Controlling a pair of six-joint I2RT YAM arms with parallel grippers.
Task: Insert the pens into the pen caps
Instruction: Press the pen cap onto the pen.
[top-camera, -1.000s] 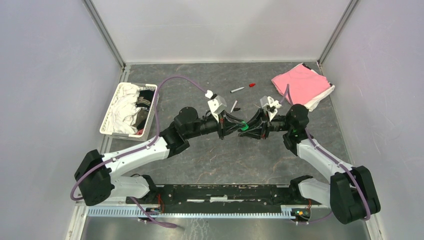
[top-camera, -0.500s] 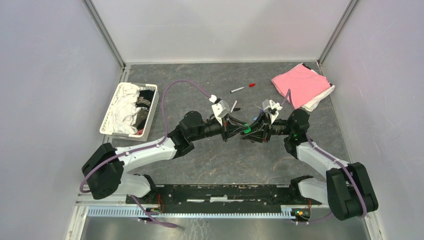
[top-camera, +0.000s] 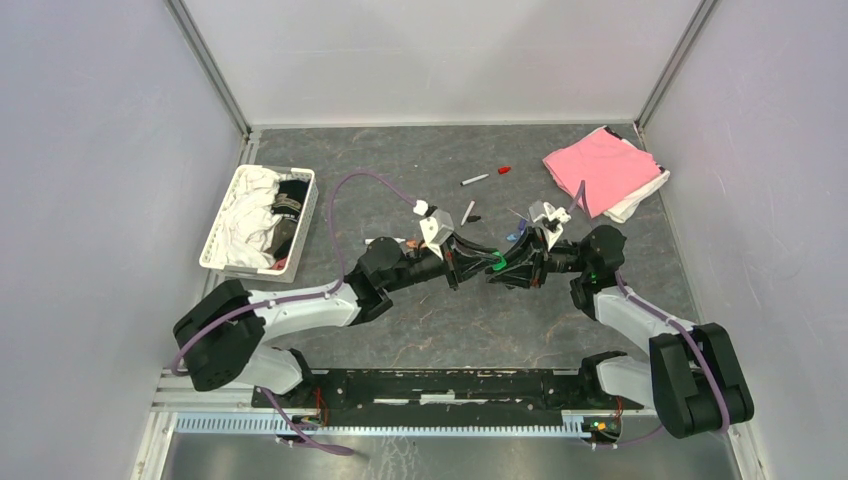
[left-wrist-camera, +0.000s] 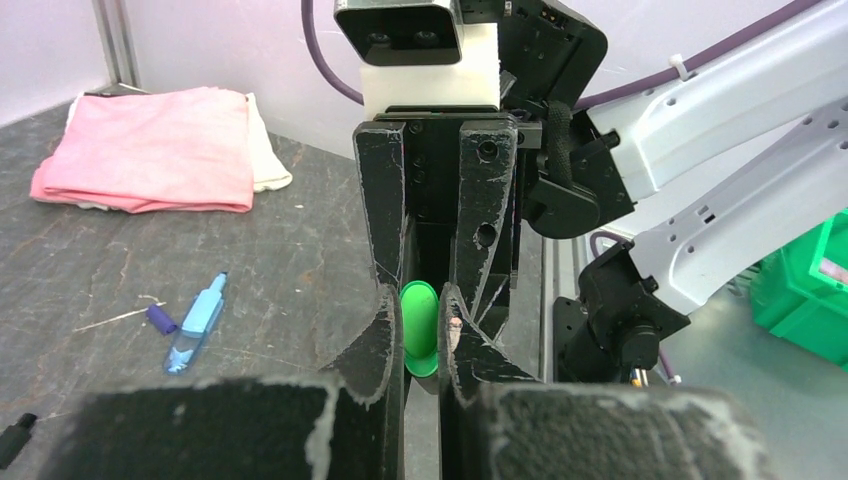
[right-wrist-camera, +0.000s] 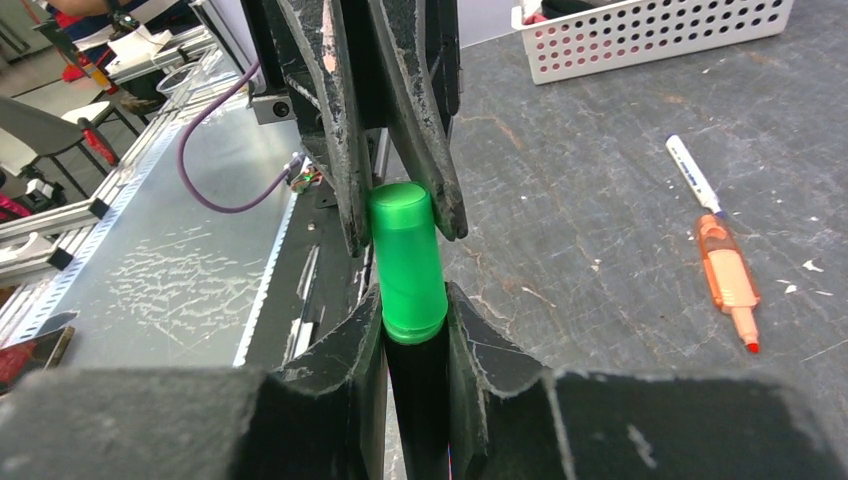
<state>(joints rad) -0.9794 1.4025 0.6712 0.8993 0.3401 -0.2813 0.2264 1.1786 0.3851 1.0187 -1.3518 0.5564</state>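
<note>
Mid-air capping, both sides gripping.
My left fingers (left-wrist-camera: 375, 350) pinch the chunky green plastic cap (left-wrist-camera: 420, 325) above the grey counter (top-camera: 480, 330); my right fingers (right-wrist-camera: 360, 350) clamp the black marker barrel (right-wrist-camera: 418, 400) seated in it. Any tilt could jam the cap or pop it loose.

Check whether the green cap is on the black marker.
On: the green cap covers the end of the black marker; whether fully seated, cannot tell.

Green cap (right-wrist-camera: 405, 262) on black marker (right-wrist-camera: 418, 395)
</note>
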